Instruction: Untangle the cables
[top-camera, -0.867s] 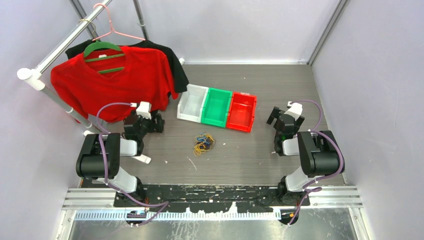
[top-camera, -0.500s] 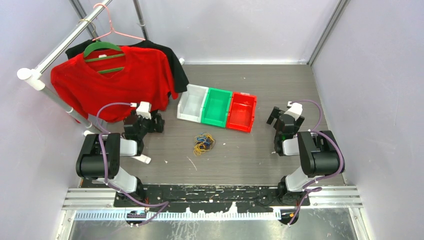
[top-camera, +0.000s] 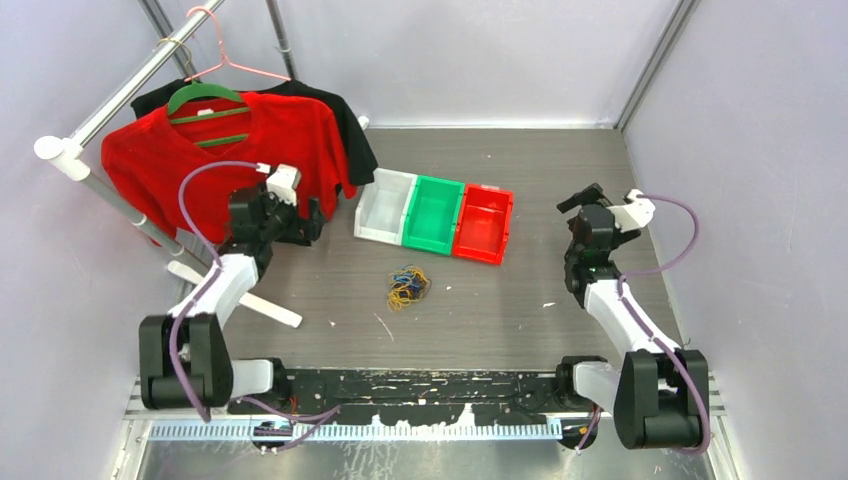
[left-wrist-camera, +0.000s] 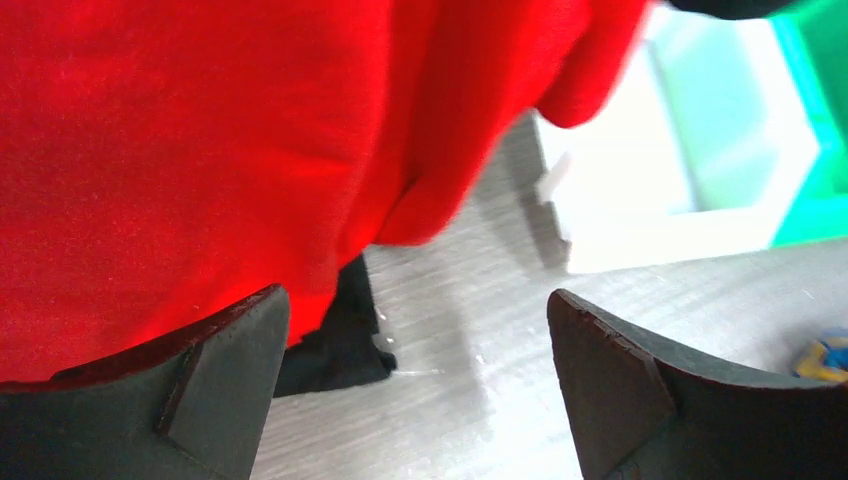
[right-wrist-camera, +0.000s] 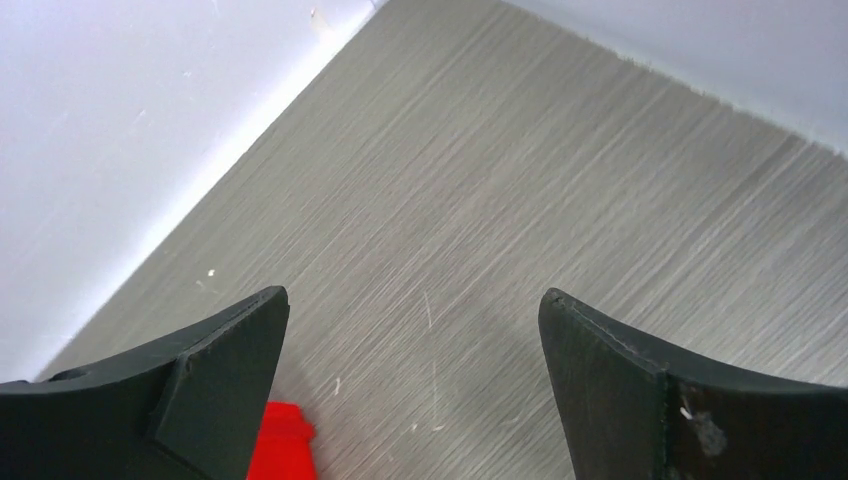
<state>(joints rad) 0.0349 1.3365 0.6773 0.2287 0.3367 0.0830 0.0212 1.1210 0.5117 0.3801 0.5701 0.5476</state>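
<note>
Flagging snag risk: red T-shirt (top-camera: 230, 160), left of green bin (top-camera: 433, 213), hangs right by left gripper (left-wrist-camera: 415, 340), jaws spread. Right of bin, right gripper (right-wrist-camera: 412, 320) spread, empty. Near bin's robot side, cable clump (top-camera: 407, 286) untouched; blind pinch could tighten tangle.

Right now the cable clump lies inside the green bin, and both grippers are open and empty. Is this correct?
Not quite. The top external view shows the cables on the table, in front of the green bin, not inside it. The rest holds: the left gripper and the right gripper are open and empty.
</note>
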